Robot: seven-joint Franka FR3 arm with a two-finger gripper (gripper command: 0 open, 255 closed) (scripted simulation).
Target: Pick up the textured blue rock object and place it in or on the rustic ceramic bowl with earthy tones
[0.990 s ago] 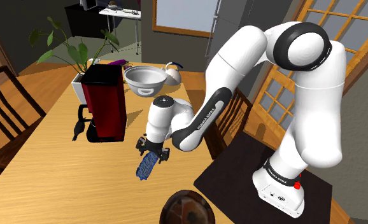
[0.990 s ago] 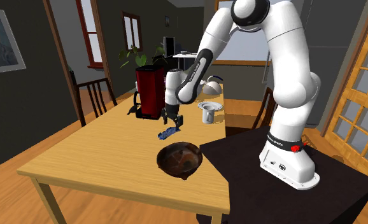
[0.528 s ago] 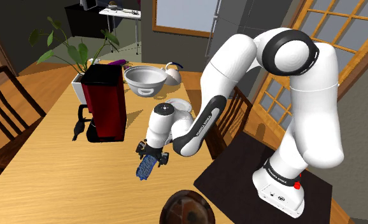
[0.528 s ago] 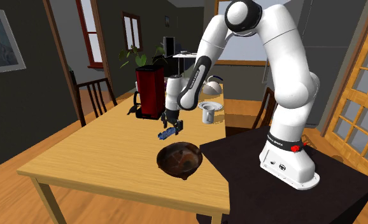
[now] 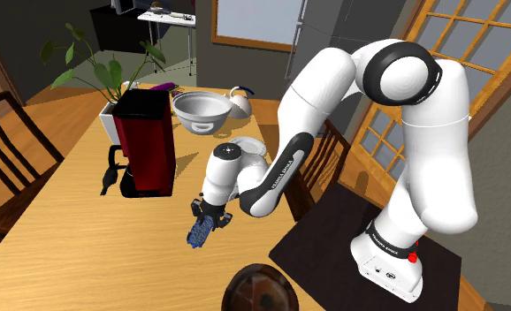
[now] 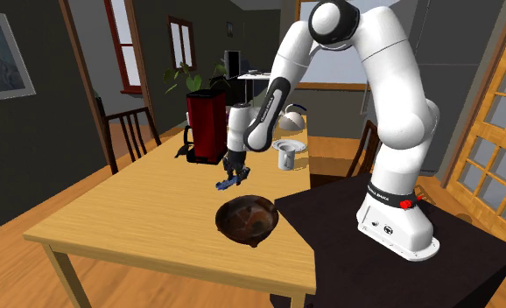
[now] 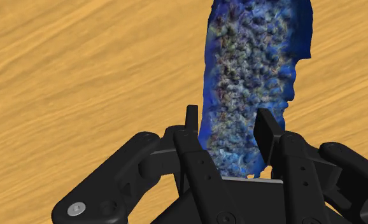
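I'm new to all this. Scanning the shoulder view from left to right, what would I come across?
dark chair → red coffee machine → blue rock, clasped in the gripper → brown bowl → arm's white base

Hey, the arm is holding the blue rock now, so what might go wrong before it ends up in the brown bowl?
1. The gripper clasps the blue rock only near one end. Most of it hangs beyond the fingers, so it may swing or slip in transit.
2. The brown bowl sits close beside the dark stand. The long rock could catch the rim and tumble out.
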